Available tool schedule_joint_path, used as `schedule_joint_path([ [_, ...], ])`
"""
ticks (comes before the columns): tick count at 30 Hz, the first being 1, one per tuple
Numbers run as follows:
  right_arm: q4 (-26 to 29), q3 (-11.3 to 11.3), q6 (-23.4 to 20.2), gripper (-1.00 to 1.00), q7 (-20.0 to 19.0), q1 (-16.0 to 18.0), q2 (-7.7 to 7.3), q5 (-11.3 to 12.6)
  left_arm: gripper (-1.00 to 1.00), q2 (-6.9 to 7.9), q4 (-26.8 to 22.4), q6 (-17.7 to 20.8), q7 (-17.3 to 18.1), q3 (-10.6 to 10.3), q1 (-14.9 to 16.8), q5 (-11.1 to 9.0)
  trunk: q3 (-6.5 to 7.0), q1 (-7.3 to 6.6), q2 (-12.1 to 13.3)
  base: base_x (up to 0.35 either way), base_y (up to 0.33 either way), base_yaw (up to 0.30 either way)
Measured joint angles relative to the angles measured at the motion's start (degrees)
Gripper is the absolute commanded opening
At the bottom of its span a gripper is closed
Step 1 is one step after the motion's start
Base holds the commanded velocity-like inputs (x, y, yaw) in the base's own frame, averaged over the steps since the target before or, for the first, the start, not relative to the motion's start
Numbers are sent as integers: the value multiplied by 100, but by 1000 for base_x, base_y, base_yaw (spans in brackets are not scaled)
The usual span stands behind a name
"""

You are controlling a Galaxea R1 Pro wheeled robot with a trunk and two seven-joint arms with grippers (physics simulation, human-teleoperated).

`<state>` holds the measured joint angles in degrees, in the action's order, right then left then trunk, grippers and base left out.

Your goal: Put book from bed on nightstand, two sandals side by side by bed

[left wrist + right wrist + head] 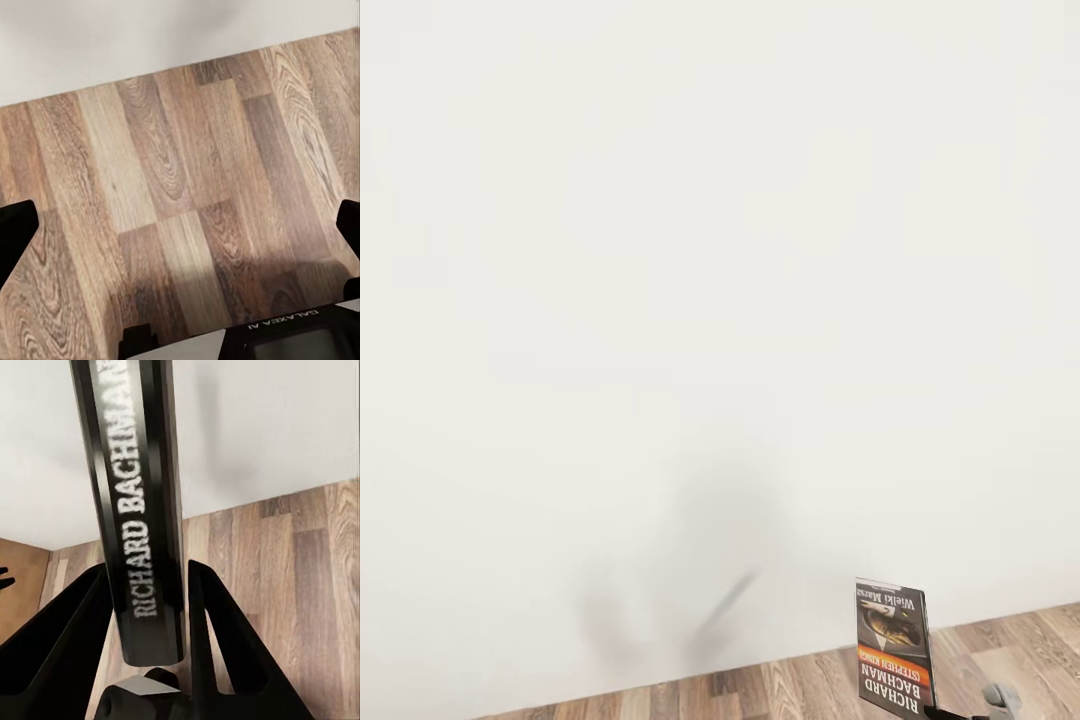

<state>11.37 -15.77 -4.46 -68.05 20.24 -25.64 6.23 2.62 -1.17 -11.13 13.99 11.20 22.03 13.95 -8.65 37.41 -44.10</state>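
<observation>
The book (895, 648) stands upright in the air at the lower right of the head view, its dark cover with an orange band and the lettering upside down. In the right wrist view its black spine (139, 502) reading "Richard Bachman" runs between the two black fingers (217, 637), and my right gripper (150, 619) is shut on it. My left gripper (180, 225) is open over bare wood-plank floor, its fingertips (15, 232) at the picture's two sides. The bed, the nightstand and the sandals are out of view.
A plain white wall (710, 280) stands close ahead and meets the wood-plank floor (780, 690) along the lower edge. A faint shadow of the arm lies on the wall. The robot's dark base (292, 341) shows under the left gripper.
</observation>
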Motion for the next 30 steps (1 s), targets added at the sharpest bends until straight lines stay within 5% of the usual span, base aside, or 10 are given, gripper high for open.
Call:
schedule_joint_path([
  [30, 1, -9, 0, -100, 0, 0, 0, 5, 100, -9, 0, 0, 0, 0, 0, 16, 4, 0, 0, 83, 0, -254],
])
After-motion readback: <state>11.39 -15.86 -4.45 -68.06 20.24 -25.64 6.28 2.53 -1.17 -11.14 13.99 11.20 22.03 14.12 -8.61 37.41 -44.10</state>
